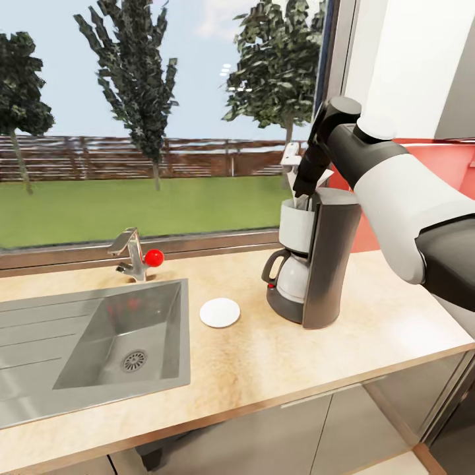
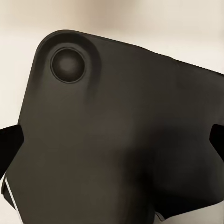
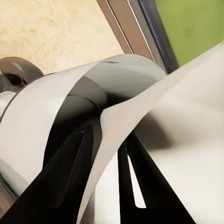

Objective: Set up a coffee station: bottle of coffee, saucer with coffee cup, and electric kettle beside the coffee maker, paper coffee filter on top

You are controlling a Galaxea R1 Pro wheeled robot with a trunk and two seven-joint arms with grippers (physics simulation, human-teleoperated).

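Nearest the robot, the countertop (image 1: 277, 356) ran wide and pale, with the sink (image 1: 99, 343) sunk into it at about eight o'clock from the view's middle. Just beyond, the saucer (image 1: 220, 312) lay flat and bare, a short way off the coffee maker's (image 1: 316, 264) base at its nine o'clock; no cup sat on it.

The coffee maker stood upright on the counter, carafe (image 1: 290, 277) docked. The right arm reached in from three o'clock, its gripper (image 1: 305, 188) pointing steeply down over the machine's open white top. In the right wrist view the paper filter (image 3: 186, 140) was pinched between the two dark fingers (image 3: 133, 186), which were closed on a fold of it, and the filter's cone hung partly into the machine's mouth (image 3: 116, 79).

So the filter sat directly below the fingers, its long axis near vertical, roughly in line with the basket. My judgement: the placing was almost finished, and what remained was to let go without dragging the paper askew.

The left wrist view gave a dark moulded panel (image 2: 116, 140) up close; whether that gripper was open or closed I could not tell.
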